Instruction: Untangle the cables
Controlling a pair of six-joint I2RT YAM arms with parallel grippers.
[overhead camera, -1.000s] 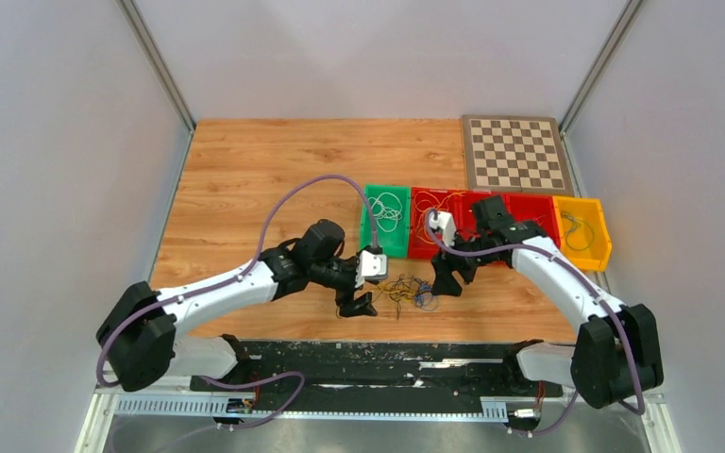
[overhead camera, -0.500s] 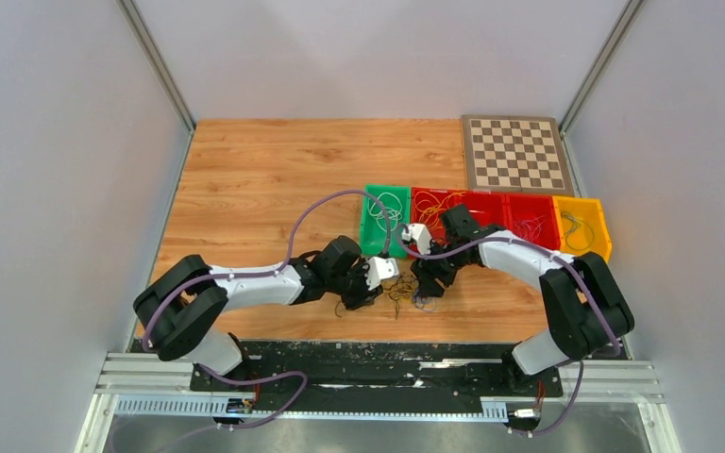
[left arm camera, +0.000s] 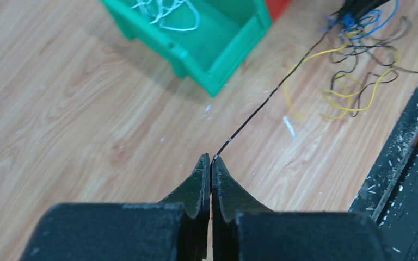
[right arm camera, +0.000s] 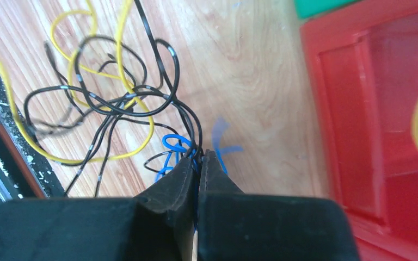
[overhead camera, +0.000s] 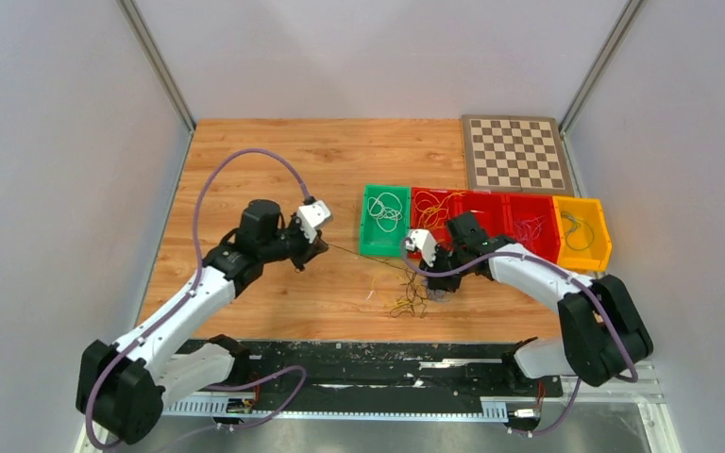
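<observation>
The cables (overhead camera: pixel 413 294) lie as a small snarl of yellow, dark and blue wires near the table's front edge. My left gripper (overhead camera: pixel 304 255) is shut on the end of one dark cable (left arm camera: pixel 266 98). That cable runs taut from my fingertips (left arm camera: pixel 211 159) across the wood to the snarl (left arm camera: pixel 359 70). At the snarl's right side, my right gripper (overhead camera: pixel 439 283) is shut on a bunch of blue (right arm camera: pixel 174 144) and dark wires (right arm camera: pixel 120 98). Yellow loops (right arm camera: pixel 136 138) spread to the left of it.
A green bin (overhead camera: pixel 383 252) with white wires, a red bin (overhead camera: pixel 491 195) with yellow and pinkish-red wires, and an orange bin (overhead camera: pixel 604 236) stand in a row behind the snarl. A chessboard (overhead camera: pixel 515 153) lies at the back right. The black front rail (overhead camera: pixel 387 363) runs close by.
Both grippers have shut. My left arm has swung left and back from the snarl, drawing one dark cable out taut. My right gripper has stayed at the snarl.
</observation>
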